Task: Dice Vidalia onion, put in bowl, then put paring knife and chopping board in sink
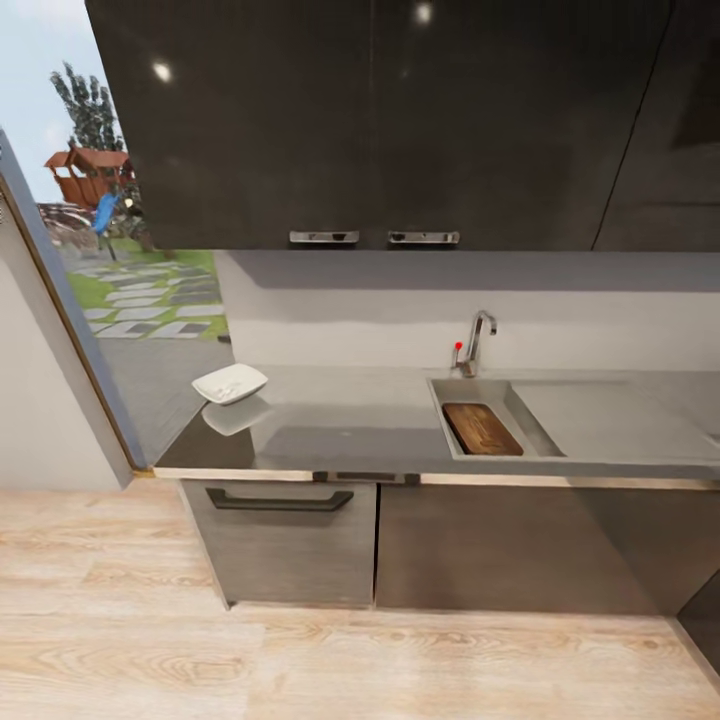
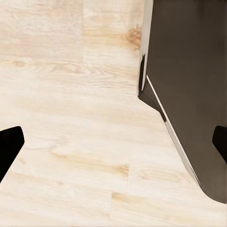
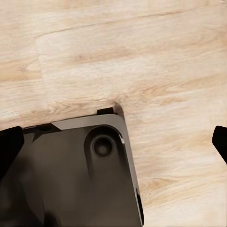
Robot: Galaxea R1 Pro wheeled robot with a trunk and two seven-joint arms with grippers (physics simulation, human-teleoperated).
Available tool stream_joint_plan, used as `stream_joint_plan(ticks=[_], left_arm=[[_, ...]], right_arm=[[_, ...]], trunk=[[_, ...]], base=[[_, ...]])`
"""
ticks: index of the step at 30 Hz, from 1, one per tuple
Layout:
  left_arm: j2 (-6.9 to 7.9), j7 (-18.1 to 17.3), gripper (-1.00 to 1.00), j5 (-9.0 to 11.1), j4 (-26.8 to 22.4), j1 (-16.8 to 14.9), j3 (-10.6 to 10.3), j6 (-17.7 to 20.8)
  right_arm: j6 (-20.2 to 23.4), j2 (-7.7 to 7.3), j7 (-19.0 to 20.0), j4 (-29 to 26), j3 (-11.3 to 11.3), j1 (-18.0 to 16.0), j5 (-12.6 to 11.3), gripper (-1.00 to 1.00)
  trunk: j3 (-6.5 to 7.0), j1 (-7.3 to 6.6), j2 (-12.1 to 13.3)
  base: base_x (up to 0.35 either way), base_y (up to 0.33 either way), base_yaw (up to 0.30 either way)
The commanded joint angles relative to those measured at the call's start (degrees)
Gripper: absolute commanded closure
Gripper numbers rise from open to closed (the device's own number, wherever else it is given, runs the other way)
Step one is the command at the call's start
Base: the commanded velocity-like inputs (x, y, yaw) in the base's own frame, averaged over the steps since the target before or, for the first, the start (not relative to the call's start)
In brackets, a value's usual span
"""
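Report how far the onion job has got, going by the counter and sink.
Looks done: the chopping board already lies in the sink. The bowl sits on the countertop; its contents can't be made out. In hand: nothing; both wrist views face wooden floor, pincers spread. Left: the knife's place can't be confirmed.

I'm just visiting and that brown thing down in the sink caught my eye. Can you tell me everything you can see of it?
It is the chopping board, a brown rectangular slab with rounded corners that looks like wood, with darker grain lines along it. It lies flat on the bottom of the sink, filling most of the basin and turned slightly askew to its walls. The tap stands behind it, apart from it. Nothing visible lies on the board. Its handle slot is too small to make out here.
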Motion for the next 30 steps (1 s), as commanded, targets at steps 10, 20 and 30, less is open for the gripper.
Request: stream_joint_plan(ticks=[10, 20, 30], left_arm=[[0.03, 0.2, -1.0, 0.6, -0.1, 0.0, -0.5, -0.1], [0.01, 0.2, -1.0, 0.6, -0.1, 0.0, -0.5, -0.1], [0.03, 0.2, -1.0, 0.6, -0.1, 0.0, -0.5, -0.1]], right_arm=[[-0.3, 0.15, 0.2, 0.0, -0.4, 0.0, 0.6, -1.0], [-0.5, 0.23, 0.3, 0.0, -0.2, 0.0, 0.7, -1.0], [-1.2, -0.34, 0.5, 7.2, -0.1, 0.0, 0.9, -1.0]], trunk=[[0.82, 0.04, -0.1], [1.74, 0.04, -0.1], [2.65, 0.04, -0.1]], base=[[0.0, 0.0, 0.0], [0.0, 0.0, 0.0], [0.0, 0.0, 0.0]])
